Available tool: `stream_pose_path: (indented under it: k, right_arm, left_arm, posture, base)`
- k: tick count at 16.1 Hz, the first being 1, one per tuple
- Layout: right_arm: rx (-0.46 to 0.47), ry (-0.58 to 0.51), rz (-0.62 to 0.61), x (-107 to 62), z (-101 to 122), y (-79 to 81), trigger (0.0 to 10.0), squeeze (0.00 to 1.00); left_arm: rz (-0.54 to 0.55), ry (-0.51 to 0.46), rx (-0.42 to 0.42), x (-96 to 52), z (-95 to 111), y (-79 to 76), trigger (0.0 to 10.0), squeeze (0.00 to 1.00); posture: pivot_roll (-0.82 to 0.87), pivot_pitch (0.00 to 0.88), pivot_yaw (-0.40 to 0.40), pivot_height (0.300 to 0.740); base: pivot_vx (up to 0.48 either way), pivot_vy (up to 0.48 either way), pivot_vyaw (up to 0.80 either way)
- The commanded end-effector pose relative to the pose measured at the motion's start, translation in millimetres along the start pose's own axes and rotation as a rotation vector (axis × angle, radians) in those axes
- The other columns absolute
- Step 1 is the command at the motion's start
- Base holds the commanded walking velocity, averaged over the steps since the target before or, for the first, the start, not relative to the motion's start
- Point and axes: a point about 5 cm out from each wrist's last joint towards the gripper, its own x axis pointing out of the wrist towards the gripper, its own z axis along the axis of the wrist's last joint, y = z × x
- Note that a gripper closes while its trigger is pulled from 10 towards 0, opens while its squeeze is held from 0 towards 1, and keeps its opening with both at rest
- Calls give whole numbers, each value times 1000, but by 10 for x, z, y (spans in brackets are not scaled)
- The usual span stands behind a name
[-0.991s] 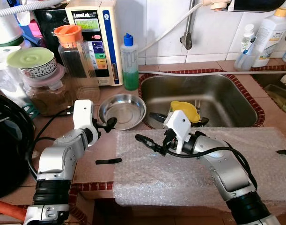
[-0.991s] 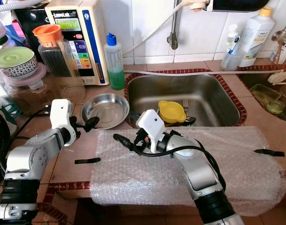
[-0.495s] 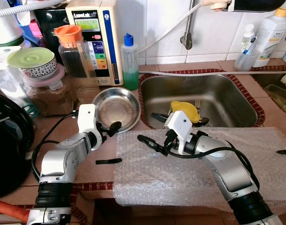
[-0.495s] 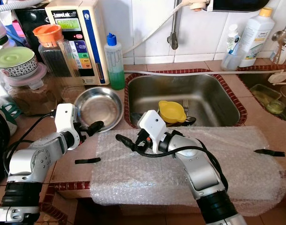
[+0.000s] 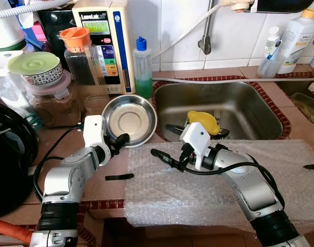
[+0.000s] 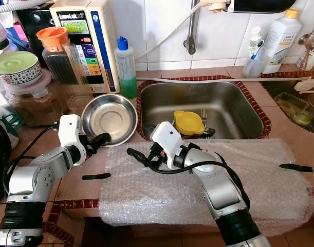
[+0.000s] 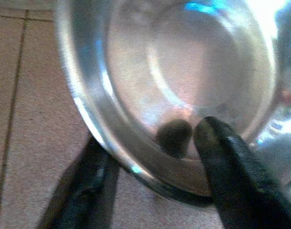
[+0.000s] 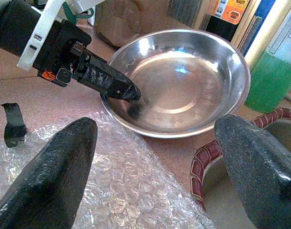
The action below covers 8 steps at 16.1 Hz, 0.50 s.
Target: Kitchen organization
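Observation:
A round steel bowl (image 5: 130, 117) stands tilted on the tiled counter, left of the sink, with its inside facing me. My left gripper (image 5: 121, 140) is shut on the bowl's near rim; in the left wrist view one finger (image 7: 88, 191) lies outside the rim and the other (image 7: 226, 162) inside the bowl (image 7: 183, 76). My right gripper (image 5: 159, 154) hovers open over the left end of a bubble wrap sheet (image 5: 208, 190), nothing between its fingers (image 8: 50, 176). The right wrist view looks at the bowl (image 8: 183, 90) just ahead.
The sink (image 5: 239, 103) holds a yellow cup (image 5: 204, 121) and cutlery. A green soap bottle (image 5: 143, 69), jars (image 5: 85, 67) and a white appliance (image 5: 106, 41) stand behind the bowl. A black tape strip (image 5: 118, 177) lies on the counter; a black pot (image 5: 7, 159) sits far left.
The bowl lay flat on the counter; my left gripper closed on its near rim and tipped it up toward me. The right arm has barely moved.

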Motion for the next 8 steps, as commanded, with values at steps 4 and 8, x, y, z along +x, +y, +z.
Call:
stream_pose_path:
  k: [4,8]
  right_arm:
    - [-17,2,16,10,7,16,10000,0]
    - [-20,1,16,12,5,14,10000,0]
  left_arm:
    - [53,-37,11,2,5,66,0,0]
    - [56,-74,13,4,35,66,0,0]
  posture:
    - [-237,30,70,740]
    - [-238,31,69,740]
  base:
    - [0,0,0]
    - [0,0,0]
